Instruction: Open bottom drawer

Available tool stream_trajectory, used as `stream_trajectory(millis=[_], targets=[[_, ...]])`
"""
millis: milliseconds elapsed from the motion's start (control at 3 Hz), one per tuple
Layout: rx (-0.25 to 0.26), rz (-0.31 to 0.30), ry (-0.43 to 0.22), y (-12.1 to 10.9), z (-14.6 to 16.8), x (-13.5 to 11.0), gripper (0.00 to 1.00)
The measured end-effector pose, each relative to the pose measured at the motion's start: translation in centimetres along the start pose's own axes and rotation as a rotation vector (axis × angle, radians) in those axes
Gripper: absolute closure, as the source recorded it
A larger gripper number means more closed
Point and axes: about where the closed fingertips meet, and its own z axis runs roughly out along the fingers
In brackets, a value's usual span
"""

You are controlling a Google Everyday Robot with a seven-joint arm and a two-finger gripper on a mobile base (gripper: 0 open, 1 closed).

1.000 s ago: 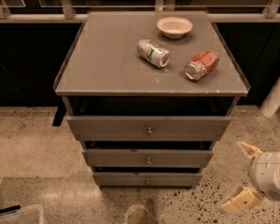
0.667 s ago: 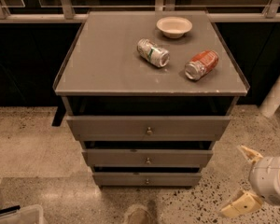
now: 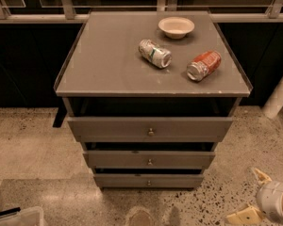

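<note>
A grey cabinet with three drawers stands in the middle of the camera view. The bottom drawer (image 3: 148,181) is the lowest and narrowest front, with a small round knob (image 3: 148,182); its front sits further back than the two above it. Above it are the middle drawer (image 3: 149,159) and the wider top drawer (image 3: 150,129). My gripper (image 3: 254,196) is at the lower right corner, low over the floor and well to the right of the bottom drawer. Its two cream fingers (image 3: 260,174) are spread apart and hold nothing.
On the cabinet top (image 3: 104,60) lie a white-green can (image 3: 155,53), a red can (image 3: 203,65) and a cream bowl (image 3: 176,27). A white post (image 3: 279,98) stands at the right. A pale bin corner (image 3: 14,217) shows at bottom left. The floor is speckled.
My gripper has sunk lower and a little to the right, toward the lower right corner. The drawers and the things on top have not moved.
</note>
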Motion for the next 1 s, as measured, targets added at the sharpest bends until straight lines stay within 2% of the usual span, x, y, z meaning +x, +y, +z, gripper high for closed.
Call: stream_trajectory(millis=[333,667,1000], targets=[[0.058,0.097,-0.022,-2.4,5.7,5.8,0.0],[0.055,0.1,-0.023,-2.3,5.9,6.0,0.0],[0.061,0.151,-0.043,-2.8,6.5,7.2,0.0]])
